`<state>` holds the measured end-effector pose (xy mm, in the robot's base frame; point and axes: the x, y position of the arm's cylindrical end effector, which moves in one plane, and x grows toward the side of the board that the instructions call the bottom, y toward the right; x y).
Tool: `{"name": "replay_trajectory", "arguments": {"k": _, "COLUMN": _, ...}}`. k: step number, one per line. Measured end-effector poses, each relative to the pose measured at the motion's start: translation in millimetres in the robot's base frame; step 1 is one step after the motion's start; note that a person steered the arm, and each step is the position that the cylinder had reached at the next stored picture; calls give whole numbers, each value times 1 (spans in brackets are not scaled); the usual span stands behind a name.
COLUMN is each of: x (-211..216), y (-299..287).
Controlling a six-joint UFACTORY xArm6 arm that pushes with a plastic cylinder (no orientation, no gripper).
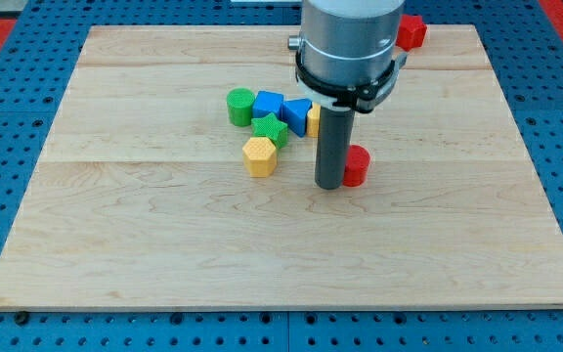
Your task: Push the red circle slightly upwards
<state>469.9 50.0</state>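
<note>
A pale wooden board [164,244] fills most of the frame over a blue pegboard surround, and the arm's grey housing [348,44] descends from the top centre. Its dark rod ends with my tip [328,186] planted on the wood just right of centre. There are no fingers here to open or close, only the bare rod. The red circle [357,166], the block to be moved, sits against the tip's right side, touching or nearly so, partly hidden by the rod. Left of the rod, a cluster gathers: a green cylinder [240,106], a blue block [268,104], a blue triangular block [297,111], a green block [270,130], a yellow hexagon [260,155] and a yellow sliver [314,119] behind the rod. Another red block [411,31] rests at the board's top edge. The approach appears under way; the tip likely needs to get below the circle before a short nudge toward the frame's top.
</note>
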Motion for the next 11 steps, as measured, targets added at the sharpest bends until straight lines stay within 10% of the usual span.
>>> {"name": "replay_trajectory", "arguments": {"k": 3, "x": -55, "y": 21}}
{"name": "replay_trajectory", "arguments": {"k": 11, "x": -21, "y": 70}}
